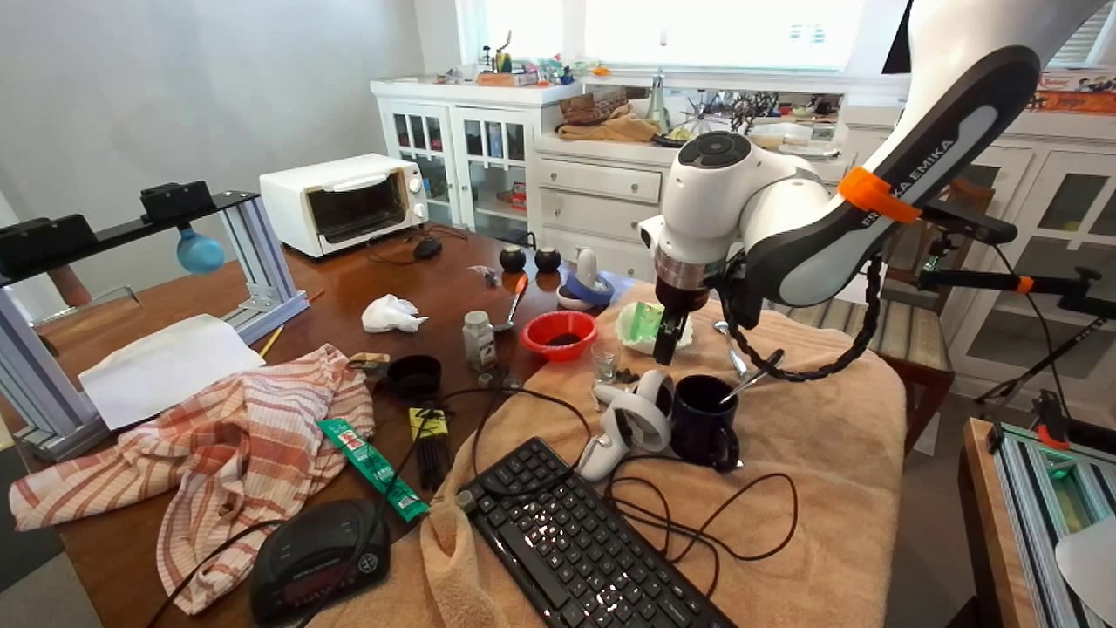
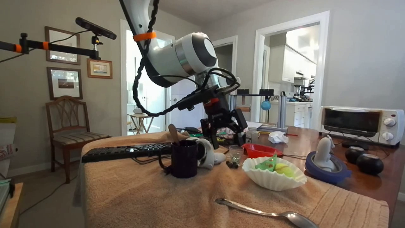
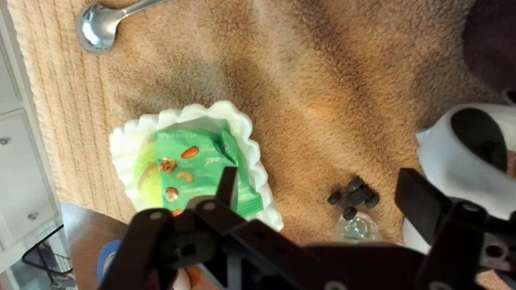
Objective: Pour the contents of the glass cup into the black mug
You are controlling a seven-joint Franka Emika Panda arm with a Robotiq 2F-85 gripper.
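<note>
The small clear glass cup (image 1: pixel 604 363) stands upright on the tan towel; it also shows in an exterior view (image 2: pixel 236 153). What is in it cannot be made out. My gripper (image 2: pixel 229 144) is open and empty, above the towel near the cup. In the wrist view the cup (image 3: pixel 357 228) lies between the spread fingers (image 3: pixel 318 173), partly hidden by the gripper body. The glossy black mug (image 2: pixel 184 161) stands upright on the towel with a utensil handle sticking out; it also shows in an exterior view (image 1: pixel 695 427) and at the wrist view's right edge (image 3: pixel 492 44).
A small black toy (image 3: pixel 354 197) lies beside the cup. A white VR controller (image 1: pixel 636 414) sits between cup and mug. A white fluted bowl (image 2: pixel 272 180) with a green packet, a red bowl (image 1: pixel 560 335) and a spoon (image 2: pixel 262 211) are near. A keyboard (image 1: pixel 584 541) and cables lie in front.
</note>
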